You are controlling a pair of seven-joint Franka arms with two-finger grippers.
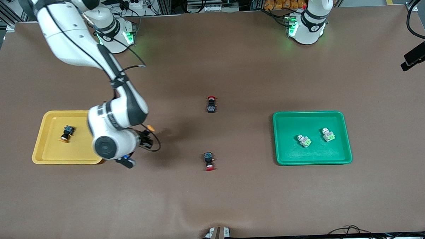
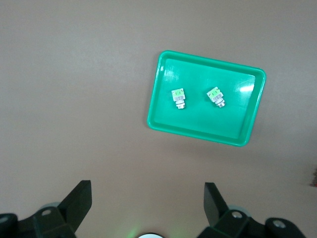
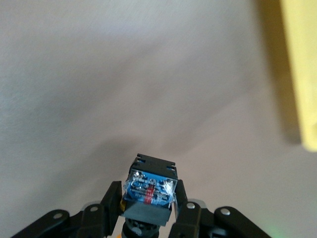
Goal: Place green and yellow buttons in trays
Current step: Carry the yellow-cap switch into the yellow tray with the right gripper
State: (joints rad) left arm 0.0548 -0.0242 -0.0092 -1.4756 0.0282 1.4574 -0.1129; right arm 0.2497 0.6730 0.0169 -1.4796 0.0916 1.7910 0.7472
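My right gripper (image 1: 146,136) is shut on a black-bodied yellow button (image 1: 150,128), held above the mat just beside the yellow tray (image 1: 51,150). In the right wrist view the button's black body and blue label (image 3: 151,184) sit between the fingers of the right gripper (image 3: 148,201), and the yellow tray's edge (image 3: 302,74) shows at one side. A second yellow button (image 1: 67,133) lies in the yellow tray. Two green buttons (image 1: 304,140) (image 1: 328,134) lie in the green tray (image 1: 291,156). My left gripper (image 2: 147,198) is open and empty high above the table, looking down on the green tray (image 2: 198,128); its fingers show at the right edge of the front view.
Two black switches with red caps lie on the brown mat between the trays, one (image 1: 211,104) farther from the front camera, one (image 1: 209,160) nearer. My black left gripper (image 1: 418,55) juts in at the left arm's end of the table.
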